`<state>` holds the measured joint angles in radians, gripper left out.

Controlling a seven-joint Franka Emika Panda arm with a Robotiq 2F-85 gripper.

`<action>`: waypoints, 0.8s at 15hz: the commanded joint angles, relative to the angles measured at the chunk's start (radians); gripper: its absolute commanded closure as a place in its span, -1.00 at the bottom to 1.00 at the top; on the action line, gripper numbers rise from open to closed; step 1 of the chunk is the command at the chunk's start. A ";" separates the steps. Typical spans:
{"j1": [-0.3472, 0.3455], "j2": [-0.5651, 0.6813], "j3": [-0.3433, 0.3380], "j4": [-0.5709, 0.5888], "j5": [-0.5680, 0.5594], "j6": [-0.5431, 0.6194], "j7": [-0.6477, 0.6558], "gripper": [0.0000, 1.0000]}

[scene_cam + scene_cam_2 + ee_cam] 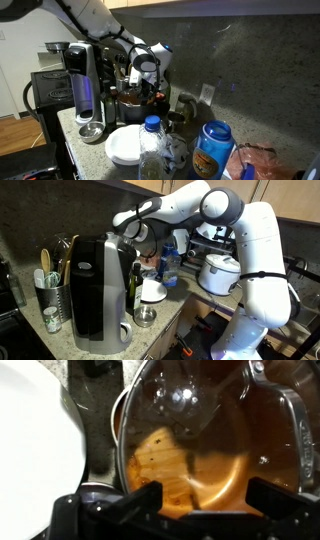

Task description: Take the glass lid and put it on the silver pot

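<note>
In the wrist view the silver pot (pixel 135 420) fills the middle, and its inside looks orange-red. The glass lid (pixel 185 400) lies over it, see-through with bright reflections, and its shiny handle shows at the right. I cannot tell whether it sits square on the pot. My gripper (pixel 185 502) hangs right above the lid, its two dark fingers spread wide with nothing between them. In an exterior view the gripper (pixel 147 80) is above the pot (pixel 130 100), behind the white bowl. In an exterior view the gripper (pixel 135 240) sits behind the coffee machine, which hides the pot.
The white bowl (pixel 35 440) lies just beside the pot and shows in both exterior views (pixel 127 146) (pixel 152 290). The black-and-silver coffee machine (pixel 85 85) (pixel 100 290) stands close by. A blue-capped bottle (pixel 152 130), a blue water bottle and a rice cooker (pixel 218 272) crowd the counter.
</note>
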<state>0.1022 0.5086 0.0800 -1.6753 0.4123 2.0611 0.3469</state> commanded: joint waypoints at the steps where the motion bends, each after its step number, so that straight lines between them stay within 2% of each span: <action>1: -0.004 -0.007 -0.002 -0.037 0.005 0.060 -0.016 -1.00; 6: -0.007 -0.052 -0.013 -0.021 -0.007 0.055 0.014 -1.00; 7: -0.007 -0.068 -0.017 -0.025 -0.008 0.064 0.022 -0.50; 8: -0.003 -0.087 -0.026 -0.030 -0.020 0.070 0.041 -0.47; 12: 0.003 -0.146 -0.048 -0.044 -0.045 0.062 0.113 0.16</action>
<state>0.0969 0.4285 0.0475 -1.6730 0.3945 2.1111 0.3957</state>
